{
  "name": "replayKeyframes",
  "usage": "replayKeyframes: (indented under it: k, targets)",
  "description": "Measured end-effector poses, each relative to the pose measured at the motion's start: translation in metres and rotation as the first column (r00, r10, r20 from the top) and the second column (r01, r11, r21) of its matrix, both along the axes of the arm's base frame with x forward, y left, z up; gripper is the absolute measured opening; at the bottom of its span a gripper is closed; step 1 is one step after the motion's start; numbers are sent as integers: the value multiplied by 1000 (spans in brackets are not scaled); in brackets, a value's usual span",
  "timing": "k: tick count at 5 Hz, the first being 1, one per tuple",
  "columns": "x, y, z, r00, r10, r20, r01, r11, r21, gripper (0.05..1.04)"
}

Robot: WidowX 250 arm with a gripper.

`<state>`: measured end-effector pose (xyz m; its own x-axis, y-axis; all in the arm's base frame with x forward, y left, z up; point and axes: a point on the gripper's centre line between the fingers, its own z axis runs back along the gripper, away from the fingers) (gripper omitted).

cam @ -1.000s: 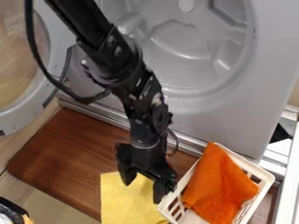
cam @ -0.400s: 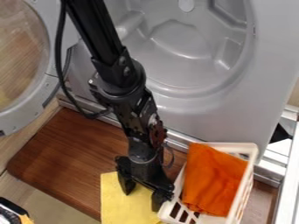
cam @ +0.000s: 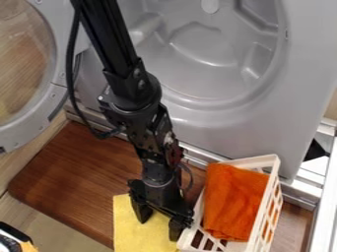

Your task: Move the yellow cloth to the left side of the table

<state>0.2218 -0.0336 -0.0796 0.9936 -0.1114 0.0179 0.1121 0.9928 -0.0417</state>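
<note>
Gripper (cam: 160, 227) points down over the yellow cloth (cam: 130, 236), its two fingers apart with cloth showing between them. The cloth lies flat by the near edge of the wooden board (cam: 79, 172). Just right of the gripper sits a white slotted basket (cam: 274, 167) holding an orange cloth (cam: 230, 202). Behind stands a grey front-loading machine (cam: 230, 125), its round door (cam: 58, 88) open at left.

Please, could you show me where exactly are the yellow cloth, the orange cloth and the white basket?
Yellow cloth (cam: 140, 239): camera view, flat part near the bottom edge of the picture.
Orange cloth (cam: 233, 202): camera view, middle.
White basket (cam: 269, 160): camera view, rim at its upper right corner.
</note>
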Motion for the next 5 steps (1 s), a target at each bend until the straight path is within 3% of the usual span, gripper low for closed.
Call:
replayKeyframes:
  k: [2, 5]
  targets:
    - [0, 1, 0, 1000, -3, -5, 3, 1000, -5, 1000]
    - [-1, 68, 0, 993, 118, 4, -118, 993, -6, 999]
